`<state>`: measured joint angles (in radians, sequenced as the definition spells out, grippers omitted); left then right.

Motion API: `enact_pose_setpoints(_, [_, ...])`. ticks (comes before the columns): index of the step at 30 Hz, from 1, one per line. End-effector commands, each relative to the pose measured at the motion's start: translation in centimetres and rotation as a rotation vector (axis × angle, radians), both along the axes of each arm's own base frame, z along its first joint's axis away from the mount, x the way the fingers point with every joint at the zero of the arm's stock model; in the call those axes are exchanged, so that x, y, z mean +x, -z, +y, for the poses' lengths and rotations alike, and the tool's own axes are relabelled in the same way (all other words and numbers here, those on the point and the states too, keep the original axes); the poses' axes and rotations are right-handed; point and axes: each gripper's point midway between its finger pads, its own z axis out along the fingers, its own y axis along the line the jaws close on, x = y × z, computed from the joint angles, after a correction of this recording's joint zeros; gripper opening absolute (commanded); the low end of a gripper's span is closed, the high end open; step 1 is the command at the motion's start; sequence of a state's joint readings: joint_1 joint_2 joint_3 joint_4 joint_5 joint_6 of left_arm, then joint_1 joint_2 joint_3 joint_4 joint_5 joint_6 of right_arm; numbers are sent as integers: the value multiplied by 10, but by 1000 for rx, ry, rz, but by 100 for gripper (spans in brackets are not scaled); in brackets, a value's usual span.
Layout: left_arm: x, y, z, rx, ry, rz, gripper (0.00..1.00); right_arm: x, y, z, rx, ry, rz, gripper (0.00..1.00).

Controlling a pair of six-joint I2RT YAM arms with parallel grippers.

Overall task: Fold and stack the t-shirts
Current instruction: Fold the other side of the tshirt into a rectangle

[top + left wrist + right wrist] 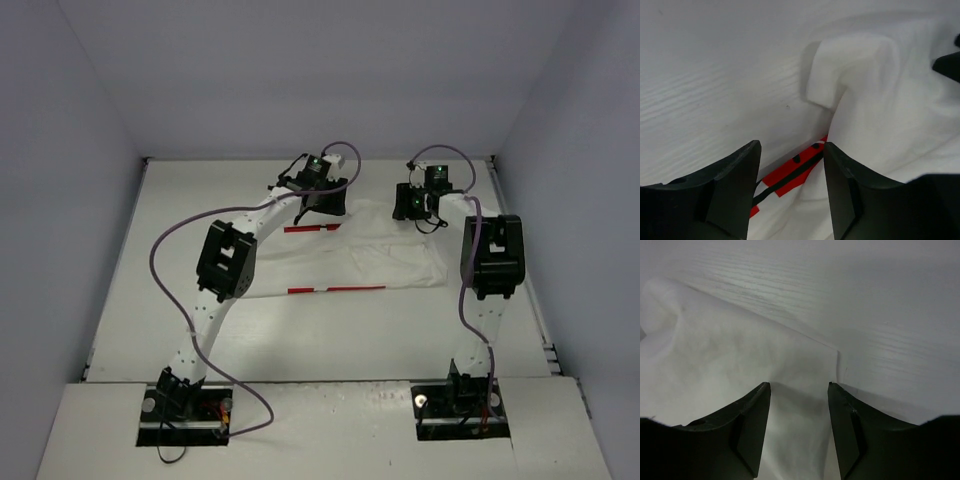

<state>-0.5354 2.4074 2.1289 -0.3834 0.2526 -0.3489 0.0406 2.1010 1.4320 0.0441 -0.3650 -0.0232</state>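
Note:
The white t-shirt [385, 250] lies partly folded in the middle of the table, with red strips of its print showing at its far edge and front edge. My left gripper [322, 200] is open, low over the middle of the shirt's far edge; in the left wrist view [792, 150] its jaws straddle the red print [790, 172] and a folded sleeve [850, 70] lies ahead. My right gripper [412, 205] is open over the shirt's far right corner; in the right wrist view [799, 387] white cloth [740, 355] lies between the jaws.
The table [150, 300] is white, with grey walls on three sides. A raised edge [535, 300] runs along the table's right side. The arm bases [185, 405] stand at the near edge.

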Motion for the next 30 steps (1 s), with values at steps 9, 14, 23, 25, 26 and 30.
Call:
enact_pose_setpoints(9, [32,-2,-46,-163,-26,-52,50,39,-42,2,-6,-50,-147,47])
enact_pose_setpoints(14, [35,19,-47,-166,-65,-22,49,45,-41,1,5,-51,-150,47])
enact_pose_setpoints(23, [25,33,-60,-166,-44,-1,1,52,-26,-1,0,-49,-134,48])
enact_pose_setpoints(25, [25,27,-64,-170,-28,-13,0,55,-25,-1,7,-53,-135,48])
enact_pose_setpoints(26, [26,23,-65,-175,-19,-28,0,55,-22,1,11,-59,-130,48])
enact_pose_setpoints(30, [34,-15,-64,-183,23,-147,0,56,-17,10,56,-101,-120,48])
